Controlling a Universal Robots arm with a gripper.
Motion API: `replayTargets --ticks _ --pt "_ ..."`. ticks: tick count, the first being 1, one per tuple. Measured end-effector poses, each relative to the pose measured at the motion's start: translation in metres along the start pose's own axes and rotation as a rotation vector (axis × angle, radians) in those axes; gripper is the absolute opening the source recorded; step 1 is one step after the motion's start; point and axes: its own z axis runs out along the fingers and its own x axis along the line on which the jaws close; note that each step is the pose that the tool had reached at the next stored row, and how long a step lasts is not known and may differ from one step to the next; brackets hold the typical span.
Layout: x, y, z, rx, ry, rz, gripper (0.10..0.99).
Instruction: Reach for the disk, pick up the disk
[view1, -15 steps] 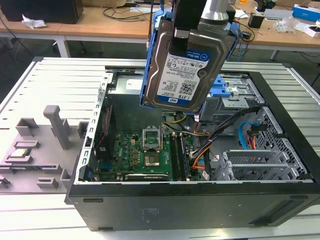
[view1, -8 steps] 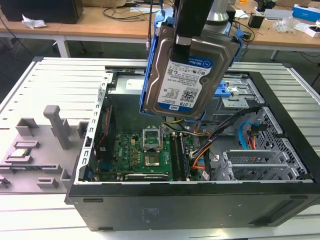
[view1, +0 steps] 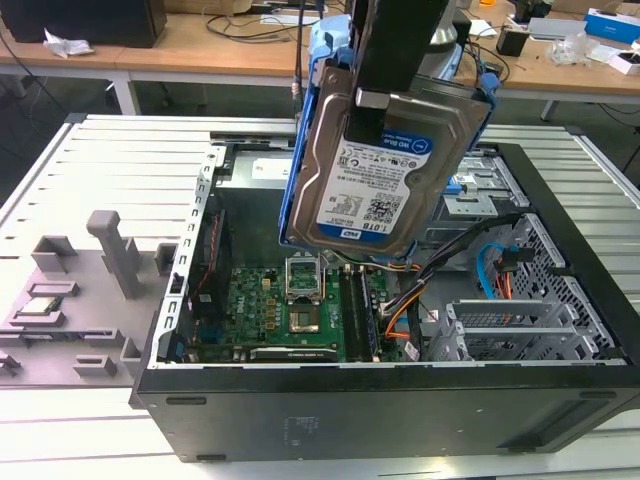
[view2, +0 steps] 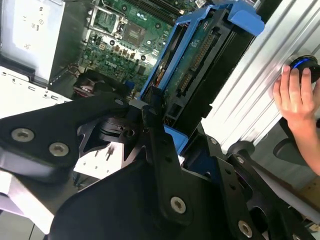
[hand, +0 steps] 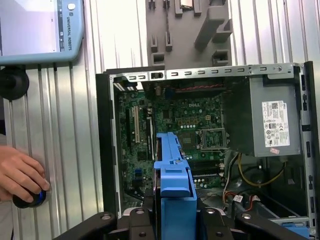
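Gripping the disk (view1: 385, 165), the tool (view1: 372, 98) hangs above the open computer case (view1: 400, 400)

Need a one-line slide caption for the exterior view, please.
Gripper holds the disk, blue rails on, lifted above the open computer case.

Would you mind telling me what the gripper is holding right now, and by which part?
The gripper holds the disk by its upper end, blue side rails included, lifted above the open computer case.
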Motion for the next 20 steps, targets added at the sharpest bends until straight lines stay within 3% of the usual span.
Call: replayTargets --ticks 3,19,20 --pt "0.0095 -0.0008 0.0002 0.0 0.0 0.0 0.373" --pt "0.0406 -0.0036 0.0009 0.0 0.0 0.0 0.373" --pt "0.0454 -0.004 0.001 0.0 0.0 0.0 0.373"
